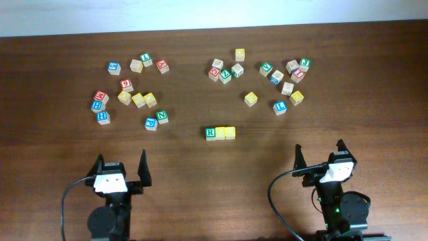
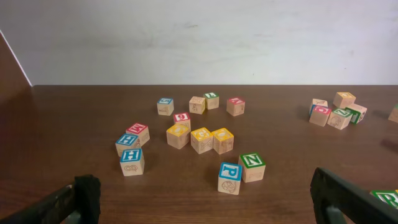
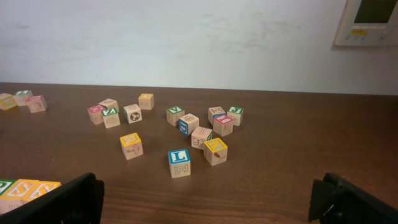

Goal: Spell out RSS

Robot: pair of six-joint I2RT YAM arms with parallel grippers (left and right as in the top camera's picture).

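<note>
**Workspace Status**

The green-faced wooden cube marked "R" (image 1: 210, 132), a first yellow-faced wooden cube (image 1: 221, 132) and a second yellow-faced wooden cube (image 1: 230, 132) stand in one touching row at the centre of the dark brown wooden table (image 1: 200, 201). The left gripper (image 1: 122, 157) and the right gripper (image 1: 319, 147) are spread wide and empty, well apart from the row. Other wooden letter cubes (image 1: 139, 100) lie scattered beyond.

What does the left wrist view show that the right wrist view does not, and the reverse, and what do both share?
Only the left wrist view shows the green N cube and the blue H cube. Only the right wrist view shows the blue L cube and a white wall panel. Both show the brown table and part of the RSS row, cut off at the frame edge.
</note>
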